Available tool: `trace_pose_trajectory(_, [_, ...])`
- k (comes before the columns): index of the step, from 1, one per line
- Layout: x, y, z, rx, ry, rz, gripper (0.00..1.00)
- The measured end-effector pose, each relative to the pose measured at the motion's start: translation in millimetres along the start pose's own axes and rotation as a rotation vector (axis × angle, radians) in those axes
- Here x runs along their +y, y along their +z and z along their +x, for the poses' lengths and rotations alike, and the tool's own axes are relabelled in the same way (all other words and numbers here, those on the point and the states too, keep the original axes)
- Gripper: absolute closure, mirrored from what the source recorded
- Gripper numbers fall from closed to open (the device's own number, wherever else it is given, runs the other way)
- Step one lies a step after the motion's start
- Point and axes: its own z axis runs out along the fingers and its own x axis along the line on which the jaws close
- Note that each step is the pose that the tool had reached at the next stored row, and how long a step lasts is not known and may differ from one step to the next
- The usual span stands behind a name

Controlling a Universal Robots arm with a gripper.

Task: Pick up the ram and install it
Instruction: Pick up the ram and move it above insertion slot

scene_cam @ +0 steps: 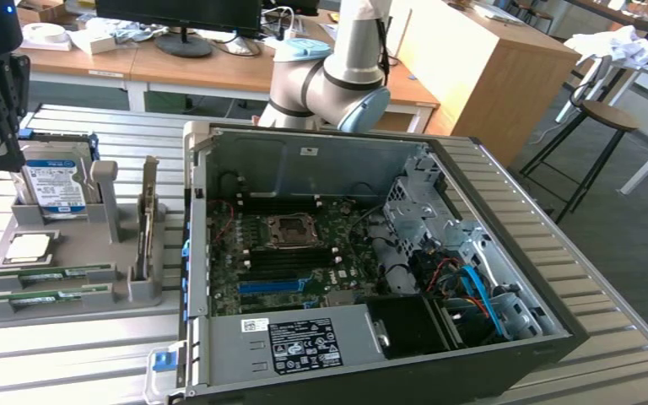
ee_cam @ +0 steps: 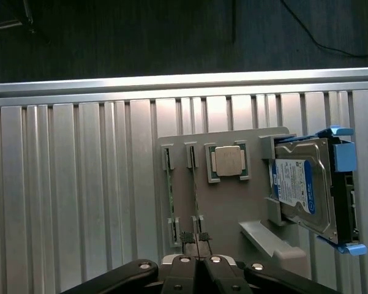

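Two green memory sticks lie in the slots of the grey tray (scene_cam: 132,291) on the slatted metal table (scene_cam: 617,278): the ram (scene_cam: 51,272) just beside the square processor (scene_cam: 29,247), and a second stick (scene_cam: 45,296) in the next slot, further from the processor. Neither has been lifted. The gripper (ee_cam: 196,239) is clenched with its fingertips pressed together and nothing between them. It hangs above the tray, and in the wrist view it lines up with one end of the ram's slot. A hard drive (ee_cam: 297,190) with a blue-white label stands at the tray's far end. The open computer case (scene_cam: 301,164) sits on the exterior view's right of the tray, with its motherboard (scene_cam: 290,261) exposed.
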Motion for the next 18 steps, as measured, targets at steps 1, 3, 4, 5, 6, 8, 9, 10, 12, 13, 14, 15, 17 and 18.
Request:
trace_pose_trajectory(1, [0.0, 0.0, 0.0, 0.0001, 0.000, -0.0001, 0.89])
trace_pose_trajectory(3, [0.0, 0.0, 0.0, 0.0001, 0.000, 0.0000, 0.84])
trace_pose_trajectory(4, [0.0, 0.0, 0.0, 0.0001, 0.000, 0.0000, 0.84])
trace_pose_trajectory(5, [0.0, 0.0, 0.0, 0.0000, 0.000, 0.0000, 0.77])
trace_pose_trajectory(6, [0.0, 0.0, 0.0, 0.0000, 0.000, 0.0000, 0.77])
trace_pose_trajectory(8, [0.0, 0.0, 0.0, 0.0000, 0.000, 0.0000, 0.70])
trace_pose_trajectory(9, [0.0, 0.0, 0.0, 0.0000, 0.000, 0.0000, 0.70])
trace_pose_trajectory(10, [0.0, 0.0, 0.0, 0.0001, -0.003, -0.0001, 0.70])
trace_pose_trajectory(12, [0.0, 0.1, 0.0, 0.0009, -0.022, -0.0004, 0.70])
trace_pose_trajectory(13, [0.0, 0.2, 0.0, 0.0014, -0.034, -0.0005, 0.70])
trace_pose_trajectory(14, [0.0, 0.2, 0.0, 0.0020, -0.047, -0.0007, 0.70])
trace_pose_trajectory(15, [0.0, 0.2, 0.0, 0.0025, -0.057, -0.0009, 0.70])
trace_pose_trajectory(17, [0.0, 0.2, 0.0, 0.0027, -0.061, -0.0010, 0.70])
trace_pose_trajectory(18, [0.0, 0.2, 0.0, 0.0027, -0.061, -0.0010, 0.70])
